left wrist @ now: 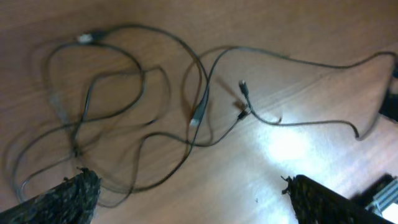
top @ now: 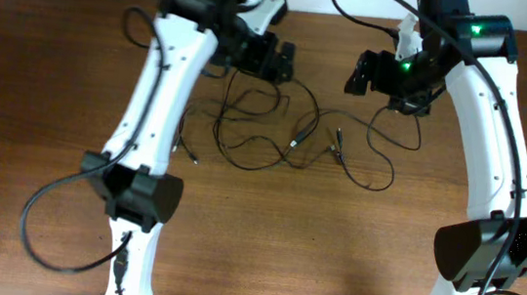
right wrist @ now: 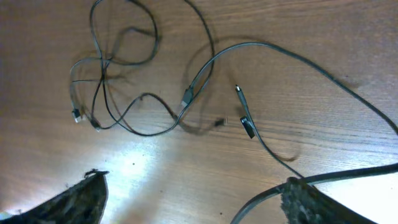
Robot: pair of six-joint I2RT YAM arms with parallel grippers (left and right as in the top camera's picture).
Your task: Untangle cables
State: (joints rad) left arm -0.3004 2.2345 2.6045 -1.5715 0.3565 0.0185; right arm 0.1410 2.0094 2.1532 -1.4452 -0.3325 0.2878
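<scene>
The cables (top: pixel 296 136) lie in a loose tangle on the table (top: pixel 45 75), midway between our two arms. From overhead we see crossed loops toward the left arm and longer single strands toward the right arm, with a few plugs near the centre.

Only the overhead view shows both tools at once. The left tool (top: pixel 280 61) and the right tool (top: pixel 361 74) are at the far side of the tangle, facing each other and well apart. From there we cannot tell how their jaws stand.

The wrist views show it. In the left wrist view the left fingers (left wrist: pixel 74 199) sit in the bottom corners, spread wide. Between them we see only bare table and one low loop of cable, so this tool is open and grips nothing. This view also shows a pale plug (left wrist: pixel 87 38) at the far end of the loops, which we cannot pick out from overhead.

In the right wrist view the right fingers (right wrist: pixel 68 202) are likewise spread wide and empty, so this tool is open too. Here the knot of loops lies at the upper left, with two end plugs (right wrist: pixel 76 115) just beside each other at its edge. A dark plug (right wrist: pixel 247 127) lies nearer the middle. Only this view shows a thick cable (right wrist: pixel 348 174) running just beside one finger to the frame's edge.
</scene>
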